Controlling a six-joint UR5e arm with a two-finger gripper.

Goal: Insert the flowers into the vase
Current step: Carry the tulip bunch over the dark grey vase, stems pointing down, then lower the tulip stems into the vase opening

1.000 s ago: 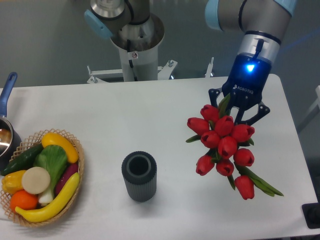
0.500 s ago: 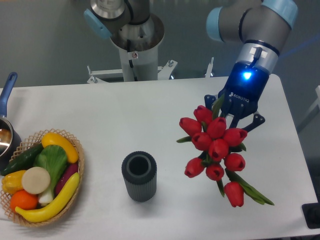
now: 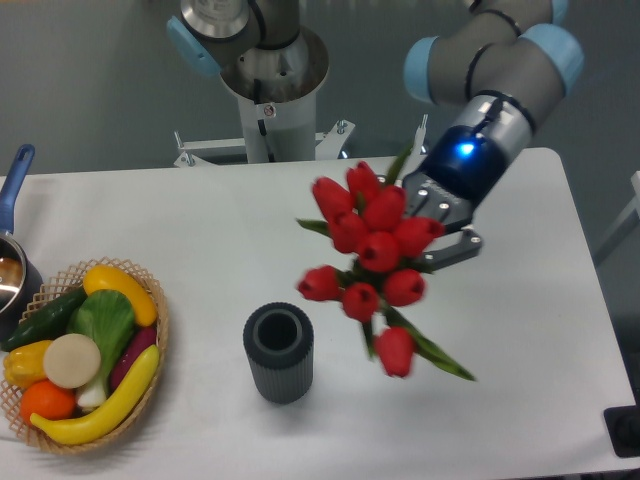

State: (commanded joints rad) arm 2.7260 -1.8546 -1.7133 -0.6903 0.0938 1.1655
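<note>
The flowers [image 3: 370, 255], a bunch of red tulips with green leaves, hang in the air over the table, held by my gripper [image 3: 432, 222], which is shut on their stems. The buds face the camera and the lower left; the stems are hidden behind them. The vase [image 3: 278, 352], a dark grey ribbed cylinder with its mouth open upward, stands on the white table [image 3: 250, 230] at the front centre. The bunch is to the right of and above the vase, its nearest bud close to the rim in the image.
A wicker basket [image 3: 155, 345] of toy vegetables and fruit sits at the front left. A pot with a blue handle [image 3: 12, 185] is at the left edge. The shiny robot base [image 3: 272, 90] stands behind the table. A dark object [image 3: 625, 432] is at the front right corner.
My gripper has swung left and tilted, carrying the flowers left and slightly up, from the table's right side toward the vase. The vase and basket have not moved.
</note>
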